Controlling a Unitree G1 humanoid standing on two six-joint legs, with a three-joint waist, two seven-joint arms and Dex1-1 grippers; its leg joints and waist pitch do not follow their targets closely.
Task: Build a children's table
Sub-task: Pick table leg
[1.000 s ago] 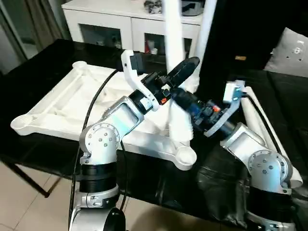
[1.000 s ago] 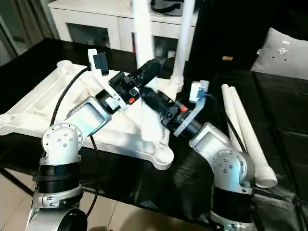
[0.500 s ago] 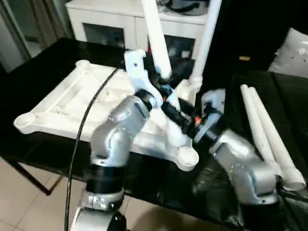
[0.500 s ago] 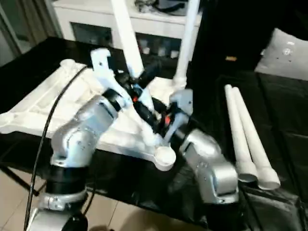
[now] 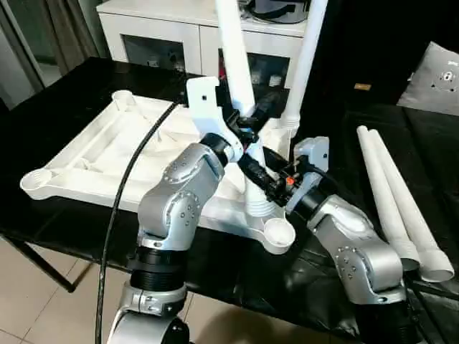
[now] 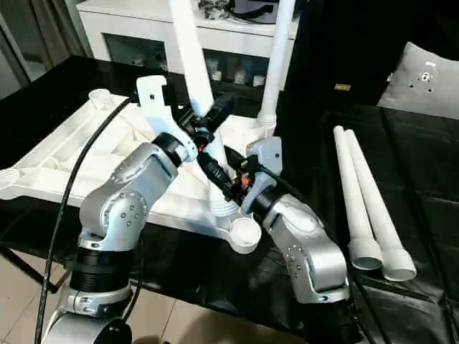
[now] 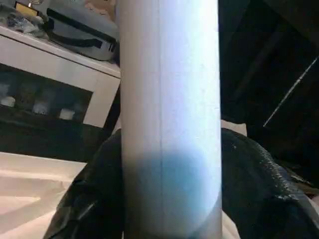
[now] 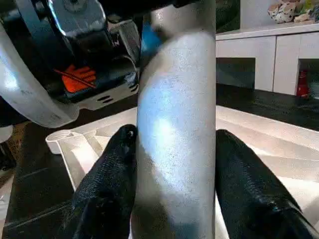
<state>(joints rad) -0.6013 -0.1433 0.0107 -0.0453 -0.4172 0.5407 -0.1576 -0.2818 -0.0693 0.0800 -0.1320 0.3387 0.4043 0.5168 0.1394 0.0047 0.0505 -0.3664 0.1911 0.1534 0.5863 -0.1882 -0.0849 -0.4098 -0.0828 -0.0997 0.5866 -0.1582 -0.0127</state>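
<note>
The white tabletop [image 5: 93,150] lies ribbed side up on the black table. One white leg [image 5: 307,57] stands in its far right corner socket. A second leg [image 5: 231,50] leans with its top to the left, and its ribbed lower end [image 5: 258,206] rests just behind the open near right corner socket [image 5: 278,233]. My left gripper [image 5: 249,116] is shut on this leg at mid height; the left wrist view has black fingers [image 7: 89,199] on both sides of it. My right gripper [image 5: 257,172] is shut on the same leg lower down, its fingers [image 8: 107,184] pressing both sides.
Two loose white legs [image 5: 391,193] lie side by side on the right of the table. A white cabinet with glass doors [image 5: 172,36] stands behind. A grey pillow [image 5: 441,79] sits at the far right. The table's near edge drops to tiled floor [image 5: 43,308].
My left gripper has moved onto the leg and closed around it. The leg has tipped from upright to leaning left at the top. The right gripper has stayed on the leg.
</note>
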